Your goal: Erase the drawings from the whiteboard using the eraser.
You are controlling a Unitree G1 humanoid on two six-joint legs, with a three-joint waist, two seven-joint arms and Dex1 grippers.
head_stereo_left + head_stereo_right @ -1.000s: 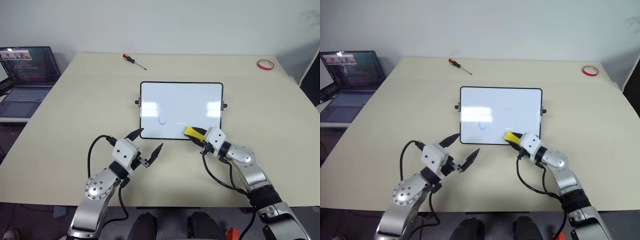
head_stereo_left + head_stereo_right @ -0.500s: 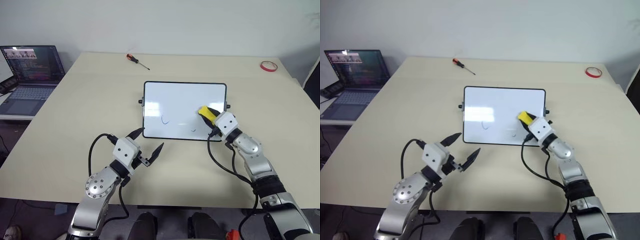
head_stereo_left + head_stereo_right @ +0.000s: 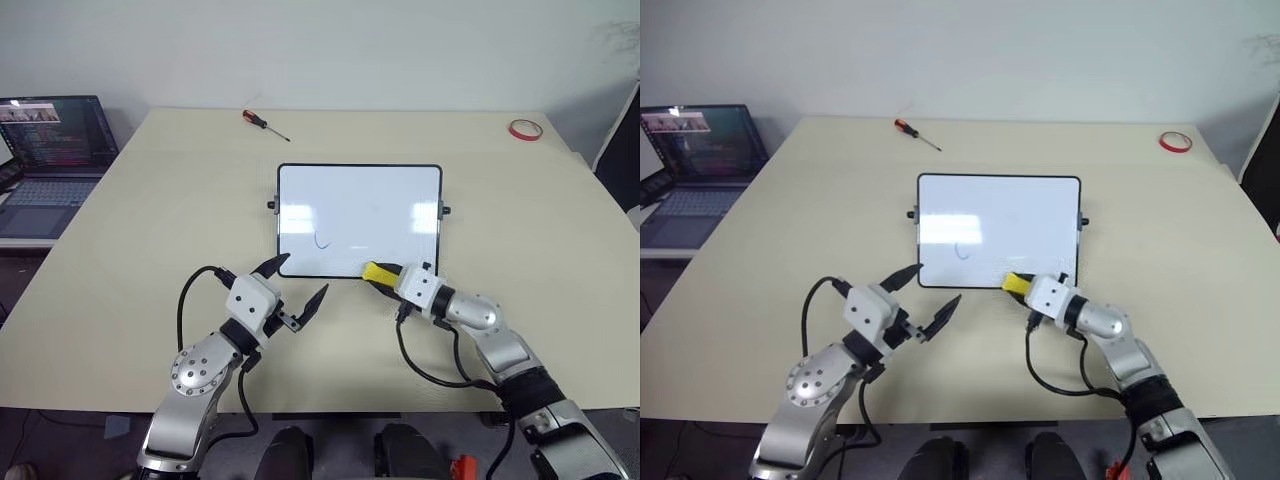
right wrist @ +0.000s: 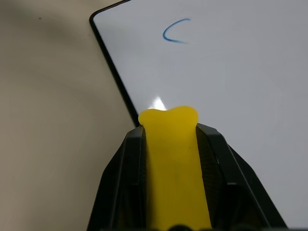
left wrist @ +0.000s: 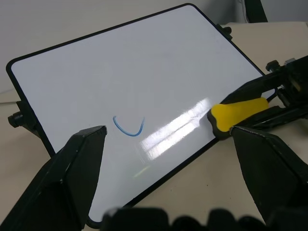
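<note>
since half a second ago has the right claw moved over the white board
Yes. The right claw with the small yellow eraser has slid from the black-framed whiteboard's right side back to its near edge, right of the blue curve.

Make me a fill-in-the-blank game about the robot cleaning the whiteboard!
1. The right gripper is shut on a yellow ____.
2. One curved drawing left on the whiteboard is colored ____.
3. The left gripper has its jaws ____ and holds nothing.
4. The tool with the red handle at the table's far edge is a ____.

Missing words: eraser, blue, open, screwdriver
</note>
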